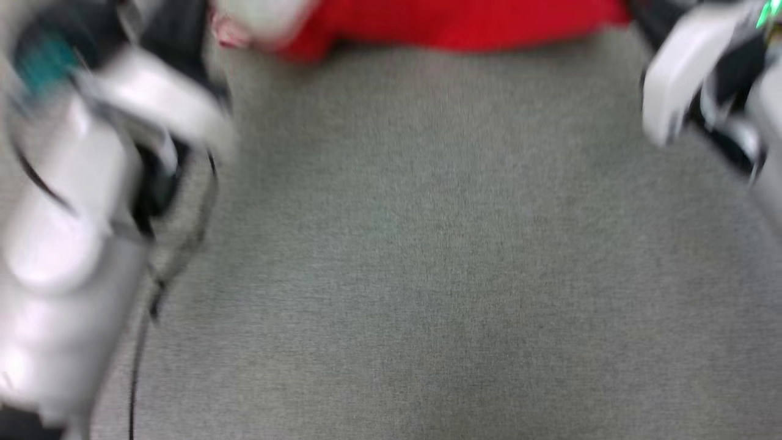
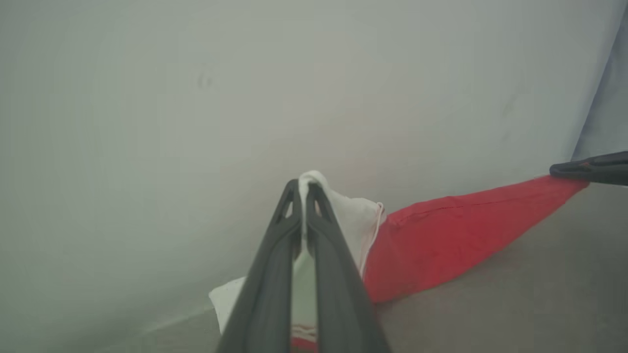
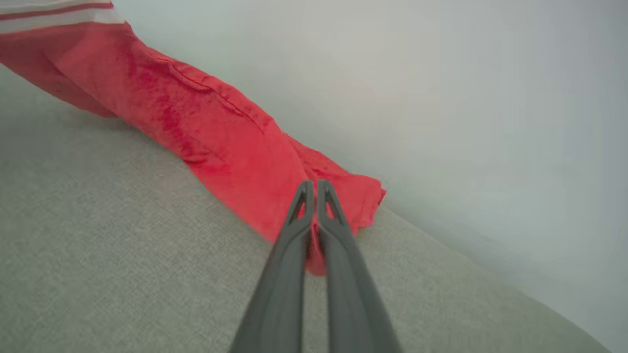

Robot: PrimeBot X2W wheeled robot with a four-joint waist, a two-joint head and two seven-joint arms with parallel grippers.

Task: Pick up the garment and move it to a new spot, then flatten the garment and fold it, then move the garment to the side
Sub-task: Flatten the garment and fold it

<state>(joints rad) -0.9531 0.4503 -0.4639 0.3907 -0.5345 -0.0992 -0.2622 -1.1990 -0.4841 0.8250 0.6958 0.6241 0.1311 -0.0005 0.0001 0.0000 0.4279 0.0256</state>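
Observation:
The garment (image 1: 452,24) is a red shirt with a white sleeve, stretched along the far edge of the grey cloth surface in the blurred head view. In the left wrist view my left gripper (image 2: 304,186) is shut on the white sleeve (image 2: 353,215), with the red body (image 2: 441,235) stretching right to the other arm's dark fingertips (image 2: 584,169). In the right wrist view my right gripper (image 3: 314,189) is shut on a red edge of the garment (image 3: 221,142), which trails off to the upper left.
The grey fabric surface (image 1: 427,244) spreads wide before me. My pale left forearm (image 1: 67,232) stands at the left with a black cable (image 1: 137,360) below it, and the right arm (image 1: 702,85) at the upper right. A pale wall (image 2: 196,98) rises behind the garment.

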